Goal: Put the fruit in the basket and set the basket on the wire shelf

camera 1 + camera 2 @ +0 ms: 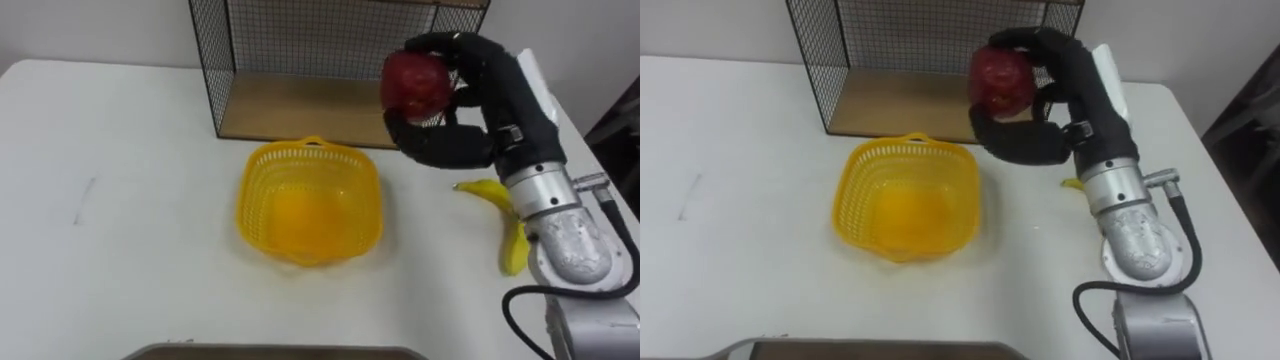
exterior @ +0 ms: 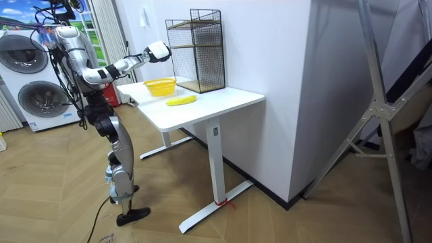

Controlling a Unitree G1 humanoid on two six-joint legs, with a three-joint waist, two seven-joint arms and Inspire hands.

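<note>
Robot: stands on the wooden floor at the room view's left end of the desk, one arm stretched out over the desktop

Desk (image 1: 120, 200): white top on white legs, set against a white wall; it carries the shelf, the basket and the banana

Washing machines (image 2: 34, 74): two white front-loaders behind the robot, at the room view's left edge

Wire shelf (image 1: 300, 40): black mesh cage with a wooden base board, open toward the robot, standing at the far edge of the desk; in the room view an upper board shows too

Basket (image 1: 310, 210): yellow plastic lattice, roughly square with rounded corners, upright on the desk just in front of the shelf's wooden base; both fruits are outside it

Right hand (image 1: 490, 100): black, reaching in from the right and raised above the desk, to the right of the basket and level with the shelf's front right corner; its fingers (image 1: 450, 45) curl over the top of the apple and the thumb hooks underneath, so the fruit is gripped firmly

Banana (image 1: 515, 245): yellow, lying flat on the desk well to the right of the basket, partly hidden under the right forearm

Apple (image 1: 415, 82): dark red, lifted clear of the desk in the right hand, above and to the right of the basket's far right corner
</note>
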